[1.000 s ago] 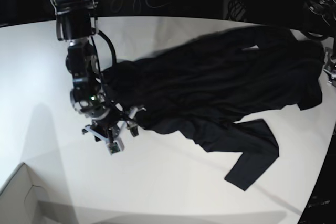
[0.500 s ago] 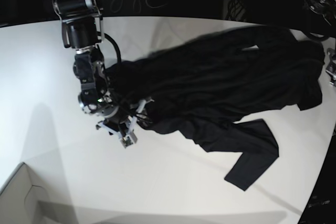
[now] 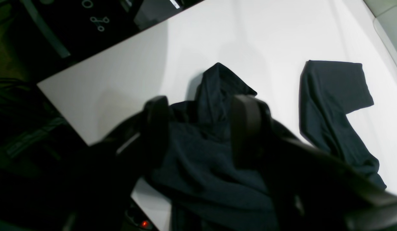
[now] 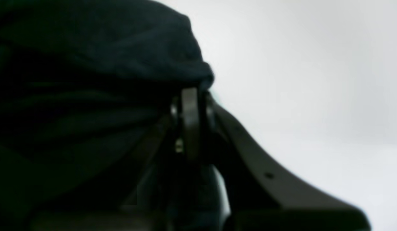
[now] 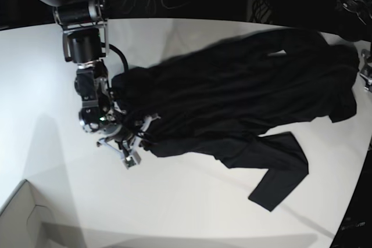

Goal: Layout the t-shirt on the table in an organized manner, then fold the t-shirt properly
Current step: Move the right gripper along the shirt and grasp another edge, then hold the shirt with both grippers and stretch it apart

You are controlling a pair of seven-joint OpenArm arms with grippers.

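While the black t-shirt (image 5: 232, 103) sprawls wrinkled across the right half of the white desk (image 5: 174, 201) in the base view, one sleeve (image 5: 279, 169) pokes out toward the lower right. At the shirt's left edge the right gripper (image 5: 135, 140) has its jaws pressed together on a fold of the cloth; its wrist view shows fabric bunched over the closed tips (image 4: 190, 96). At the far right edge, the left gripper (image 3: 200, 123) hangs over the other end of the shirt with its jaws apart, cloth lying between and beneath them.
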